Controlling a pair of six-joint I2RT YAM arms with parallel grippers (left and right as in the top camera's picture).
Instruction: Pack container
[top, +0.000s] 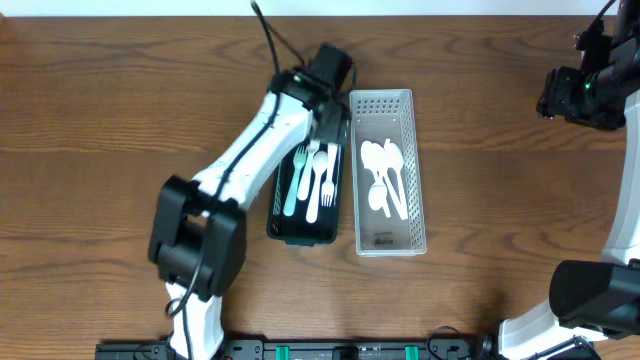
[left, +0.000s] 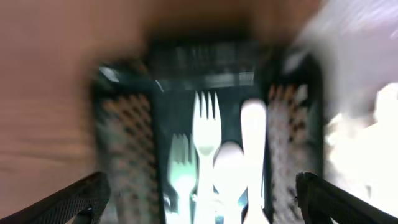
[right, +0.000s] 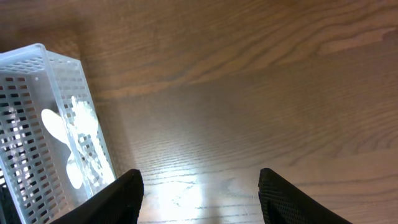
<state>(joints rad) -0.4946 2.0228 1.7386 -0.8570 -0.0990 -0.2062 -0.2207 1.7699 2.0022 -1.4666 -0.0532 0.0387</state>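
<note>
A black basket (top: 283, 222) near the table's middle holds several white forks (top: 313, 178). Beside it on the right a clear white basket (top: 404, 120) holds several white spoons (top: 385, 175). My left gripper (top: 322, 118) hovers over the far end of the black basket, open and empty. In the blurred left wrist view the forks (left: 206, 134) lie in the black basket (left: 127, 134) between my spread fingers (left: 199, 202). My right gripper (top: 560, 95) is raised at the far right, open and empty (right: 199, 199). The right wrist view shows the white basket (right: 43, 81) at its left.
The wooden table (top: 120, 120) stretches to the left and right of the two baskets. The arm bases stand along the front edge (top: 330, 350).
</note>
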